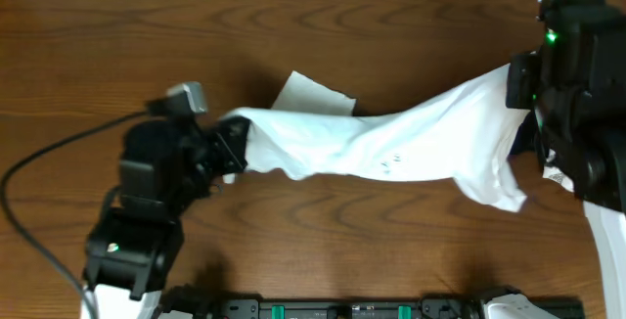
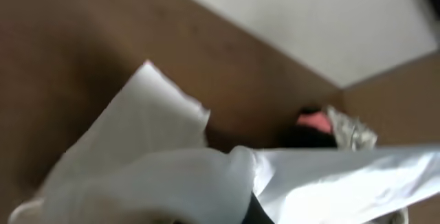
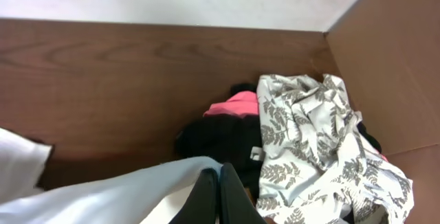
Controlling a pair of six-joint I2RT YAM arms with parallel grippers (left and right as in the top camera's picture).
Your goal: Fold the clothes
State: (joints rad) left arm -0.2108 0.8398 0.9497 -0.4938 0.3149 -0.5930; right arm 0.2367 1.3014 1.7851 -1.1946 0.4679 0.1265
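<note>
White T-shirt (image 1: 391, 143) hangs stretched in a long band above the middle of the tabletop (image 1: 342, 35), between both arms. Left gripper (image 1: 233, 148) is clenched on its left end. Right gripper (image 3: 216, 177), fingers pressed together, grasps the right end.

We find bare table (image 1: 293, 25) on either side of the stretched T-shirt (image 1: 391, 148) (it hangs above mid-table). A clothes heap (image 3: 302, 135) fills one corner.
</note>
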